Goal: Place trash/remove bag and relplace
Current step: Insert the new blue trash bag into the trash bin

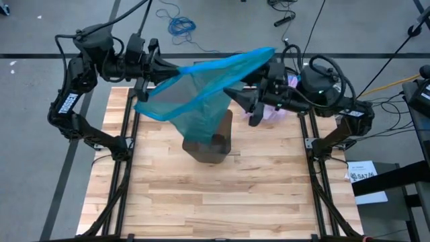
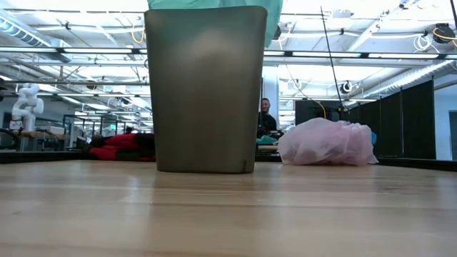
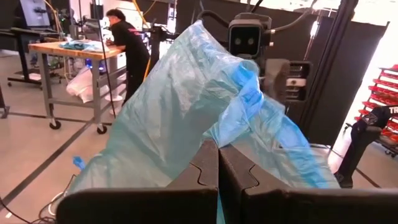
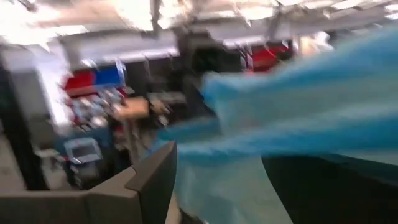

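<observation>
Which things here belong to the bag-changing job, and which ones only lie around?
Job:
- bin
- teal bag, pinched by left gripper
- pink bag, on the table
- right gripper, fingers apart

Lying about:
- red thing behind the table
- blue cable on the floor

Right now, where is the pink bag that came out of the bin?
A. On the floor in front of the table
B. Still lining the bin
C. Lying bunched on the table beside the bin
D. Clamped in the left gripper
C. In the low view the pink bag lies bunched on the table, apart from the bin; the left gripper is shut on the teal bag instead.
</observation>
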